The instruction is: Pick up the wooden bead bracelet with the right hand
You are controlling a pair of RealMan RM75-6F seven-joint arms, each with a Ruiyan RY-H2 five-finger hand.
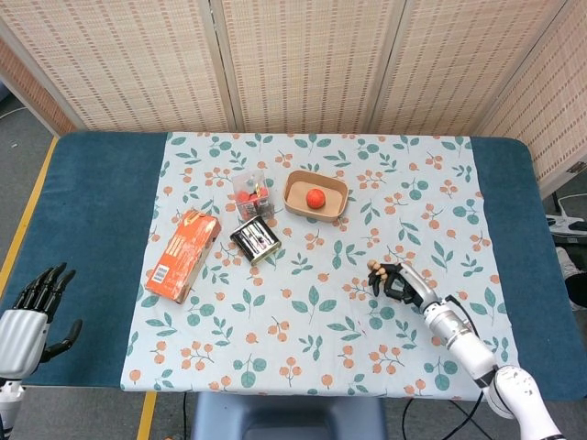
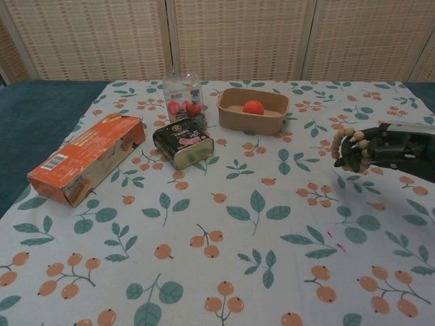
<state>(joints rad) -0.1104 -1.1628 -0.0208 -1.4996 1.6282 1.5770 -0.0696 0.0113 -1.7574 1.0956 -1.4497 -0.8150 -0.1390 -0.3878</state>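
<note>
The right hand [image 2: 380,148] held the bracelet [image 2: 348,142] off the cloth [image 1: 321,367], its dark fingers [image 2: 355,155] curled in around the beads — the loop hung at the fingertips, above the right part of the table [image 1: 92,202] about midway between the near and far edges. In the head view the same hand [image 1: 404,282] showed with the bracelet [image 1: 375,272] at its far end.

The left hand [image 1: 32,307] sat off the table's near left corner, fingers spread and holding nothing (only the head view showed it).

Toward the far middle of the cloth stood a tan tray [image 2: 253,119] with a small orange ball [image 2: 253,106] in it. Just left of it was a clear tub [image 2: 183,95] of red bits, and a dark tin [image 2: 183,141] lay right in front of the tub, tilted. An orange box [image 2: 88,157] lay on its side near the cloth's left edge — apart from the tin.
</note>
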